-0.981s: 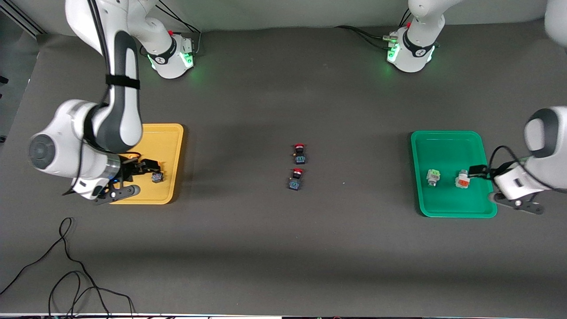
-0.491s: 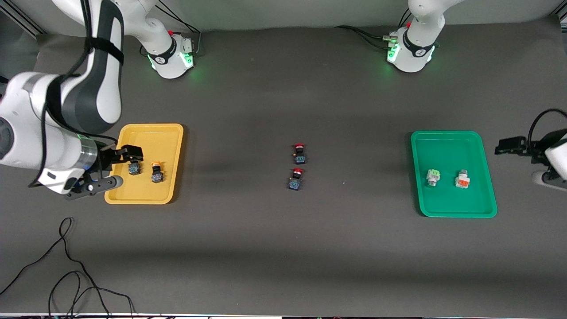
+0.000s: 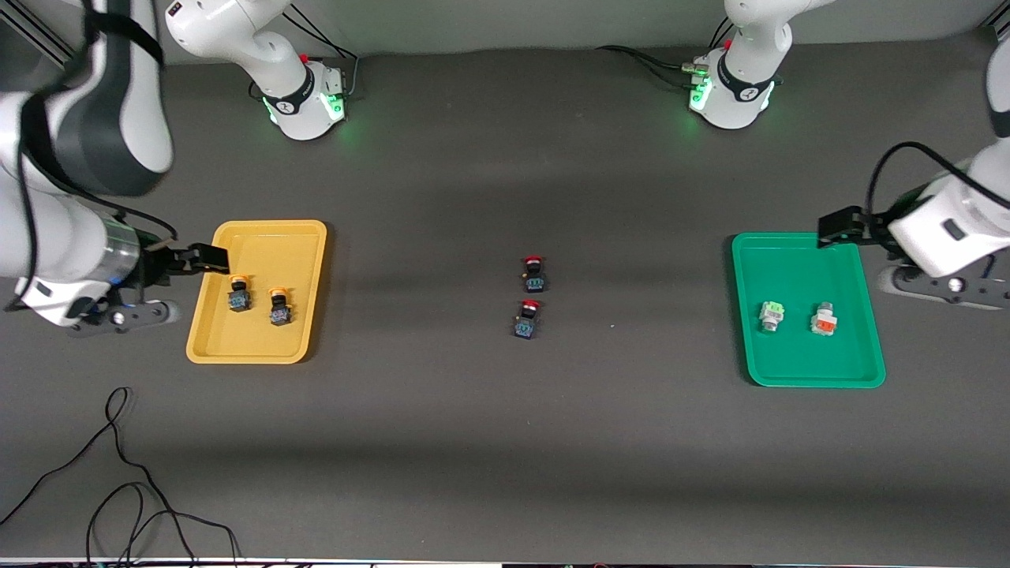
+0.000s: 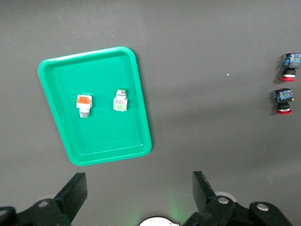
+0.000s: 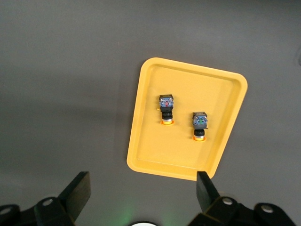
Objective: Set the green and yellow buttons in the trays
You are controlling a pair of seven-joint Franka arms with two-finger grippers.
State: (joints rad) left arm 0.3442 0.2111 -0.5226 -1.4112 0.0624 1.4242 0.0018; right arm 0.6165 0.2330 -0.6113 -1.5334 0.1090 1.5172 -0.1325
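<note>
Two yellow-capped buttons point(image 3: 239, 293) point(image 3: 278, 308) lie in the yellow tray point(image 3: 256, 343). The green tray point(image 3: 809, 371) holds a white button with a green block point(image 3: 772, 315) and a white one with an orange block point(image 3: 823, 321). My right gripper point(image 3: 170, 285) hangs open and empty over the table just off the yellow tray's edge. Its wrist view shows the yellow tray point(image 5: 188, 150), both buttons point(image 5: 166, 108) point(image 5: 200, 125) and the gripper point(image 5: 141, 190). My left gripper point(image 3: 872, 254) is open and empty beside the green tray's corner; its wrist view shows that gripper point(image 4: 138, 190), tray point(image 4: 103, 136) and buttons point(image 4: 83, 104) point(image 4: 121, 100).
Two red-capped black-blue switches point(image 3: 534, 274) point(image 3: 527, 319) sit mid-table between the trays, also seen as switches point(image 4: 290, 66) point(image 4: 283, 100) from the left wrist. Loose black cables point(image 3: 118, 473) lie near the front camera at the right arm's end. The arm bases point(image 3: 304, 99) point(image 3: 734, 91) stand at the table's top edge.
Both grippers have risen and the left one has also moved sideways, both staying open. The right one uncovered a second yellow-capped button lying in the yellow tray. The buttons have not moved.
</note>
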